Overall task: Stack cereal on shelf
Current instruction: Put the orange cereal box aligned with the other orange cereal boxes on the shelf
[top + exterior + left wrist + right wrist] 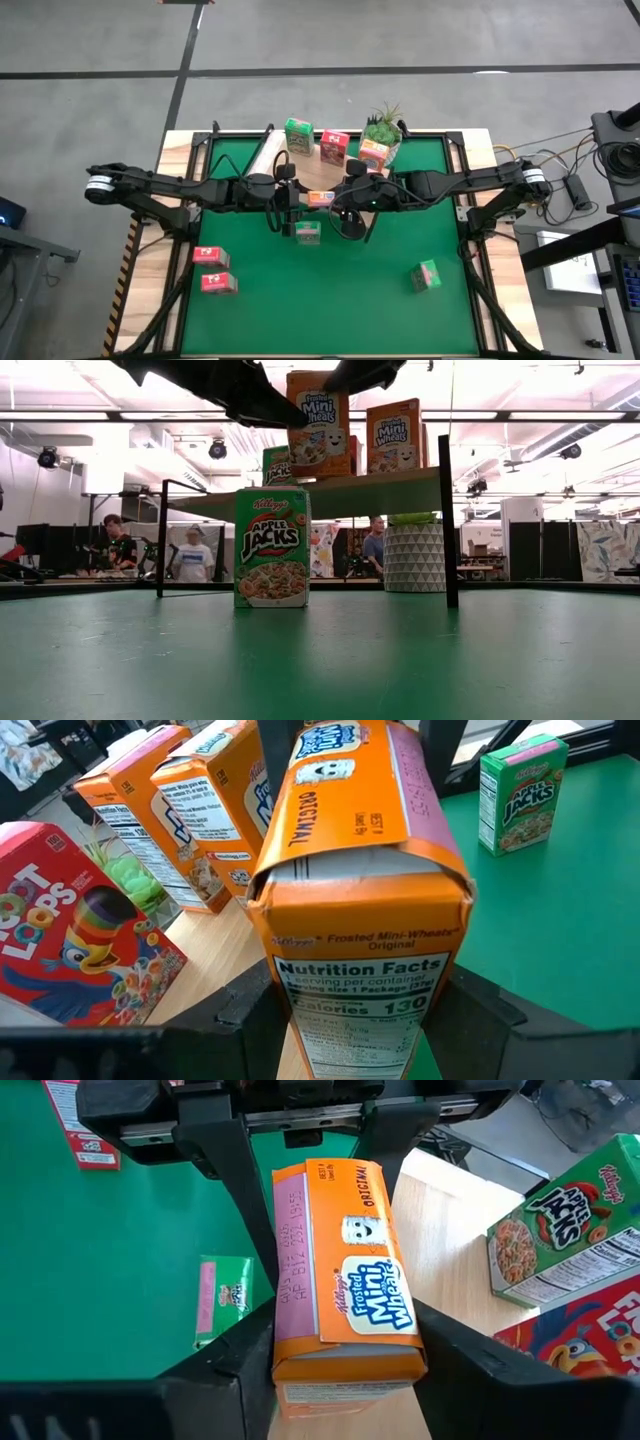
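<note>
Right wrist view shows both jaws clamped on one orange Frosted Mini-Wheats cardboard box point(345, 1275) held above the light-wood shelf board point(470, 1230) (other boxes stand close by); a mistimed release risks tearing, or toppling neighbours.

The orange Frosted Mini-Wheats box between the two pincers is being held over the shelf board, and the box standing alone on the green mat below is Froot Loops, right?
Not quite: the low view shows that lone upright box on the green mat is green Apple Jacks. The rest holds.
</note>
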{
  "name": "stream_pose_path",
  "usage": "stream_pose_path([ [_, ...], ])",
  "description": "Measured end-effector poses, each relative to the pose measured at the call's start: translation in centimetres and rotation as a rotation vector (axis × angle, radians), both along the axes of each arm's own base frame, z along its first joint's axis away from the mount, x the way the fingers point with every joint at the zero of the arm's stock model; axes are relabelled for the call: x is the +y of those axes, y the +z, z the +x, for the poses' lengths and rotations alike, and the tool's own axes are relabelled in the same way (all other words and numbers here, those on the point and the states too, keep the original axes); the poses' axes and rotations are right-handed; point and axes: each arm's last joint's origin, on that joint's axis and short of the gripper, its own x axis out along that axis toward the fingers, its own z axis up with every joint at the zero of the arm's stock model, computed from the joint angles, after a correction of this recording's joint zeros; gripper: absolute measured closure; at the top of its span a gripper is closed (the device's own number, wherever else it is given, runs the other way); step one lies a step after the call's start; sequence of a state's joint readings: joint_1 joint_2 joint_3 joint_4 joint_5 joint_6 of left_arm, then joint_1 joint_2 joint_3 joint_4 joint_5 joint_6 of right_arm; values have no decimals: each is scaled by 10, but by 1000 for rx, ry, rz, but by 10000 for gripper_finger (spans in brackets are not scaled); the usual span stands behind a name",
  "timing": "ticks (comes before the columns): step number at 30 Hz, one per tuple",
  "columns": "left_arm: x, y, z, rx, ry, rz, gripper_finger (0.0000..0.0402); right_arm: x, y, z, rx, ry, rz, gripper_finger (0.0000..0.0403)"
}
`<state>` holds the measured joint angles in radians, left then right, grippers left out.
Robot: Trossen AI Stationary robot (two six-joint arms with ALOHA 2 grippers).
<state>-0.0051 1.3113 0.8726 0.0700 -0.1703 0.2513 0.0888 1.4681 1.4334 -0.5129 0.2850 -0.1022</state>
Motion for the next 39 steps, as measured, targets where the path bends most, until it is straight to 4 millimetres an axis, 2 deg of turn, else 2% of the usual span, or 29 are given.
stream_pose_path([
  [9, 0, 0, 0, -4, 7, -15, 215, 0, 0, -1, -2, -9, 13, 233],
  [18, 0, 5, -4, -20, 5, 5, 145, 0, 4, -6, -19, -51, 73, 236],
  [22, 0, 10, -7, -23, -3, 25, 127, -1, 8, -12, -14, -75, 100, 237],
  [33, 0, 23, -19, -65, -1, 25, 123, -3, 14, -32, 14, -192, 220, 237],
  [39, 0, 23, -20, -68, 8, 1, 123, 7, 19, -45, -3, -294, 255, 237],
])
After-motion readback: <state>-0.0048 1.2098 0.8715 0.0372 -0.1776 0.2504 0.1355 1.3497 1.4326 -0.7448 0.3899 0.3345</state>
